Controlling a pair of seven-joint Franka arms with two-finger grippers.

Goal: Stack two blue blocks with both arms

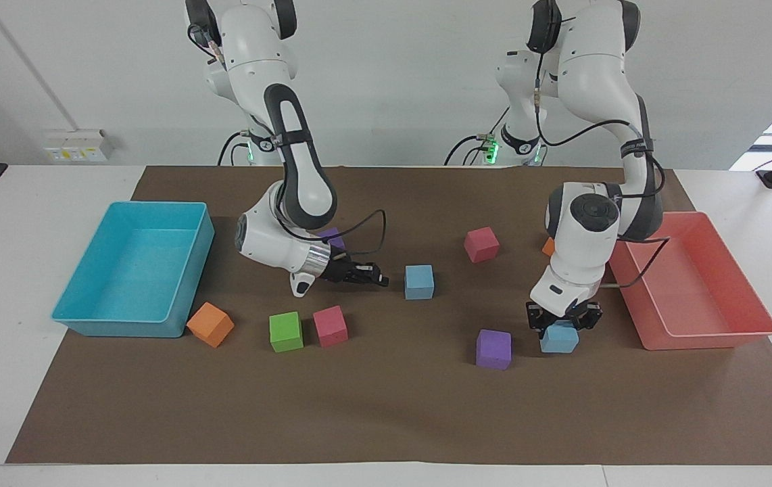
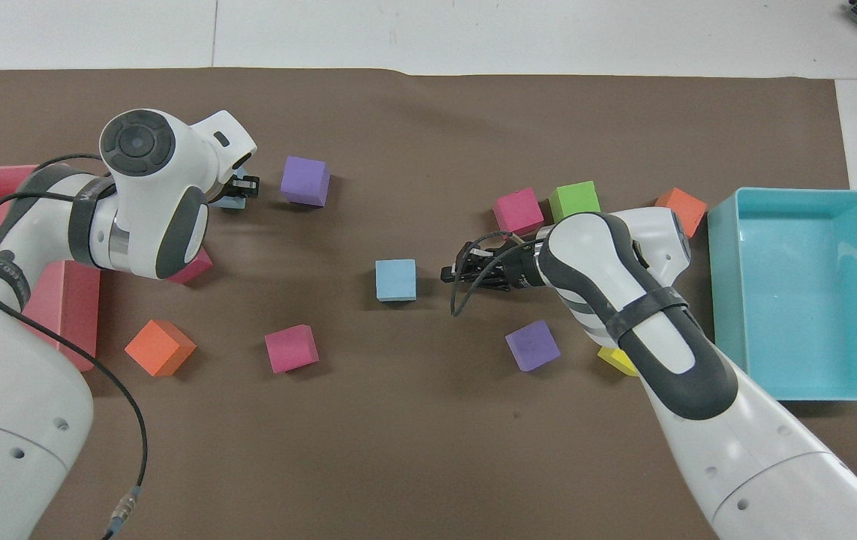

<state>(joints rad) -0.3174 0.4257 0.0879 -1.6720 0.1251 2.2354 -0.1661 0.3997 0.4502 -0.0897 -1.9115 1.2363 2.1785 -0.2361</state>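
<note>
Facing view: the left gripper points straight down and is clamped on one blue block, holding it by its top just clear of the mat, it seems. That block hangs beside a purple cube and close to the red tray. The second blue block sits on the mat near the middle, and it is the likely base of the stack. From the held block it lies toward the right arm's end of the table and a little nearer the robots, with the purple cube just off the straight path between them. The right gripper lies low and almost level, its tip aimed at the middle block and just short of it; its fingers are together. It is much the nearer of the two to that block.

Overhead view: the left arm's wrist covers most of the held blue block, so only a sliver shows beside the left gripper, with the purple cube just next to it. The middle blue block sits square to the mat's edges, well apart from the held one and nearer the robots. The right gripper sits just beside it on the side toward the turquoise bin. The carry must therefore run from the tray end toward the centre, and the right gripper waits where it could steady the base.
</note>
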